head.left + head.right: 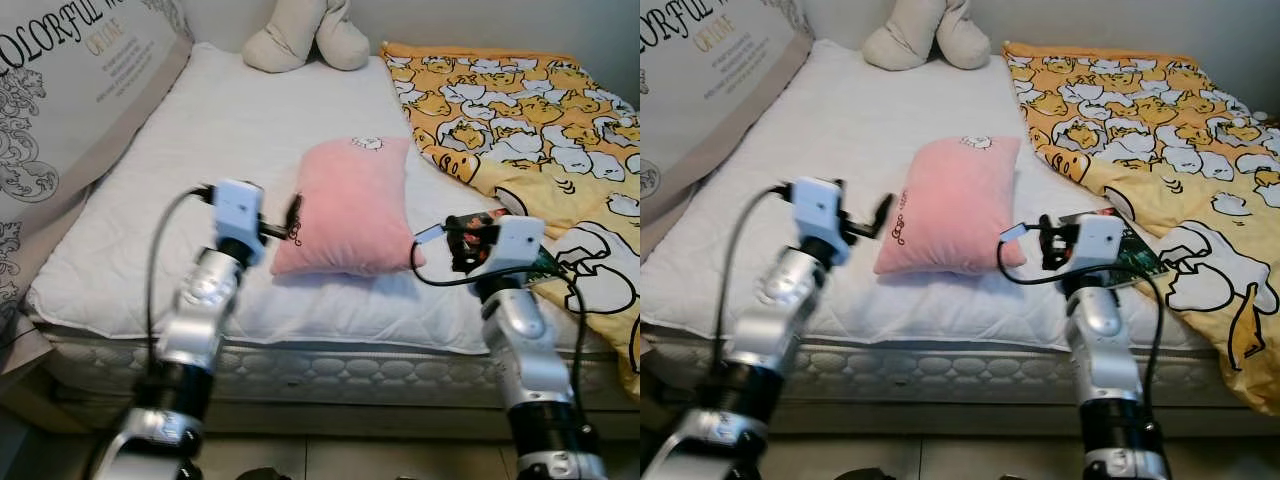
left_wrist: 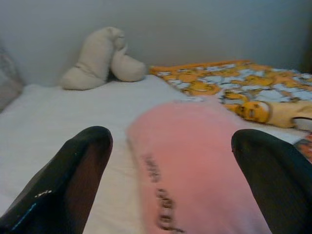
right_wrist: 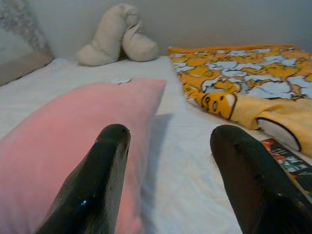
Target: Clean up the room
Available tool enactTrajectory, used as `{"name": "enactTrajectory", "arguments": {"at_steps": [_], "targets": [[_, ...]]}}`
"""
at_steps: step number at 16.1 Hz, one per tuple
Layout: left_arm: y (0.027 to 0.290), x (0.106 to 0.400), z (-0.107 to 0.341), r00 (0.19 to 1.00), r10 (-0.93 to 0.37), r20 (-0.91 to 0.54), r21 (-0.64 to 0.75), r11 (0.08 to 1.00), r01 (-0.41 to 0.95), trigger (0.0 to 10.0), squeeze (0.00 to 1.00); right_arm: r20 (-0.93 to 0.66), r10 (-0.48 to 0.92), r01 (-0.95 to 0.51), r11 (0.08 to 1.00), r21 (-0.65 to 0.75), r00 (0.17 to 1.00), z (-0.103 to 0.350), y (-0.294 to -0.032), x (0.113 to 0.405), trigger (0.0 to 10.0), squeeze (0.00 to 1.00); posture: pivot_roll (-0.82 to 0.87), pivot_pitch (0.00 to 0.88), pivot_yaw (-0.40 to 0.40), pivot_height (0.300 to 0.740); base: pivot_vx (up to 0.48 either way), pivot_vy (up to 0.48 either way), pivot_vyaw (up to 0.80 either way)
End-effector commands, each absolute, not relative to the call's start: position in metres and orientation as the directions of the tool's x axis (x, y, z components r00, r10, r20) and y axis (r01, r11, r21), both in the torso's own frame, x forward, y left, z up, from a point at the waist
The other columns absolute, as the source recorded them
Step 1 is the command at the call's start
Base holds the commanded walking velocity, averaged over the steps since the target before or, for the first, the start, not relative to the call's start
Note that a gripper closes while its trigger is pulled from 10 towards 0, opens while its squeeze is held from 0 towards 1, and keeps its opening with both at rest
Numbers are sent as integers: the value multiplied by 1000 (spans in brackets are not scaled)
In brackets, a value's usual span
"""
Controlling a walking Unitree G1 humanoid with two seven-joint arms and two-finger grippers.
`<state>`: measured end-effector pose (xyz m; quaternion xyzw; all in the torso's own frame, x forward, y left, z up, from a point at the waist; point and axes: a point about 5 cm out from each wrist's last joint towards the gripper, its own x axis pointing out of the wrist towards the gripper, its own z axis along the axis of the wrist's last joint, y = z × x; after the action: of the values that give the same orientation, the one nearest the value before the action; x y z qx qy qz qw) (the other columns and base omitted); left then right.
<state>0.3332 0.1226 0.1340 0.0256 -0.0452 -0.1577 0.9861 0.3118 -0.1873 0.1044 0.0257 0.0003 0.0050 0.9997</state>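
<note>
A pink pillow [image 1: 345, 205] lies on the white mattress [image 1: 230, 130] near its front edge. My left gripper [image 1: 290, 222] is at the pillow's near left corner. In the left wrist view it [image 2: 170, 161] is open, and the pillow [image 2: 195, 161] lies between its wide-spread fingers [image 2: 73, 180]. My right gripper [image 1: 455, 240] hovers by the pillow's near right corner. It [image 3: 168, 161] is open too, with one finger [image 3: 97, 180] over the pillow's edge [image 3: 73, 126] and bare sheet in the gap.
A yellow duck-print blanket [image 1: 520, 110] covers the bed's right side, and a colourful book [image 1: 1135, 255] lies beside it under my right wrist. A beige plush cushion [image 1: 300, 35] sits at the head. A large printed pillow [image 1: 70, 90] leans at the left.
</note>
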Motion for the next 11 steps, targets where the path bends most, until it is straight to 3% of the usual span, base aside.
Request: {"name": "enactTrajectory", "arguments": {"at_steps": [1, 4, 6, 11], "targets": [[122, 330, 135, 946, -310, 93, 76, 950, 304, 10000, 0, 10, 31, -31, 999, 11, 999, 104, -183, 309, 10000, 0, 2, 0, 14, 727, 349, -322, -619], [120, 325, 128, 946, -313, 80, 55, 949, 309, 10000, 0, 10, 47, -47, 999, -2, 999, 102, -178, 307, 10000, 0, 3, 0, 10, 727, 378, -293, -231], [122, 323, 126, 957, -279, 75, 28, 960, 278, 10000, 0, 9, 64, -64, 998, -7, 998, 104, -175, 309, 10000, 0, 10, 0, 3, 727, 0, 0, 0], [123, 321, 125, 966, -247, 76, 42, 969, 244, 10000, 0, 2, 83, -83, 996, -28, 997, 104, -172, 312, 10000, 0, 18, 0, -6, 740, 0, 0, 434]]}}
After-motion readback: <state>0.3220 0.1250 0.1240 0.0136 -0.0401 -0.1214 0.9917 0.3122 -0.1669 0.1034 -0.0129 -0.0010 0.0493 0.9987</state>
